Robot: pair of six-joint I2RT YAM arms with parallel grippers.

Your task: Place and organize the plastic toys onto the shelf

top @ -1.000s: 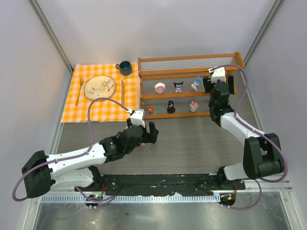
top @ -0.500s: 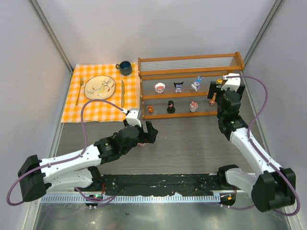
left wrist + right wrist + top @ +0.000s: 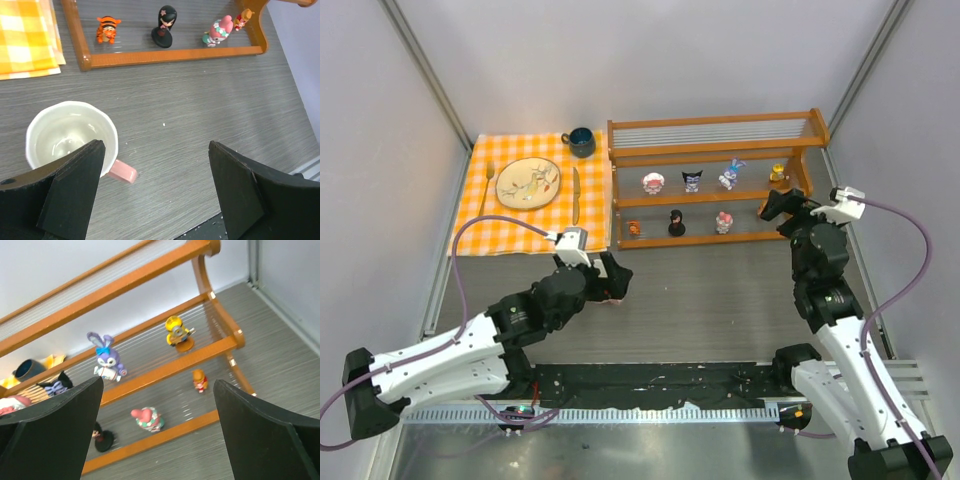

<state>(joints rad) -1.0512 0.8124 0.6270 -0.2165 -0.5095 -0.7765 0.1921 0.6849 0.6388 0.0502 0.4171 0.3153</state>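
The wooden shelf [image 3: 715, 128] stands at the back. Its upper tier holds a pink-white figurine [image 3: 654, 182], a black-purple one [image 3: 692, 180], a purple bunny [image 3: 728, 177] [image 3: 106, 360] and a yellow figurine [image 3: 778, 174] [image 3: 176, 331]. The lower tier holds an orange tiger [image 3: 107, 27], a black figurine [image 3: 165, 27], a pink one [image 3: 219, 31] [image 3: 150, 419] and a small orange-red one [image 3: 200, 380]. My right gripper [image 3: 780, 205] [image 3: 158, 385] is open and empty in front of the shelf's right end. My left gripper [image 3: 615, 275] [image 3: 155, 150] is open and empty over the table.
A white mug with a pink handle [image 3: 70, 137] stands on the table beside my left gripper's left finger. An orange checked cloth [image 3: 470, 225] at the back left carries a plate [image 3: 528, 182], fork, knife and a dark blue mug [image 3: 581, 141].
My right gripper has drawn back from the shelf's upper tier toward the near right, leaving the yellow figurine standing there. My left arm has shifted slightly left and nearer.
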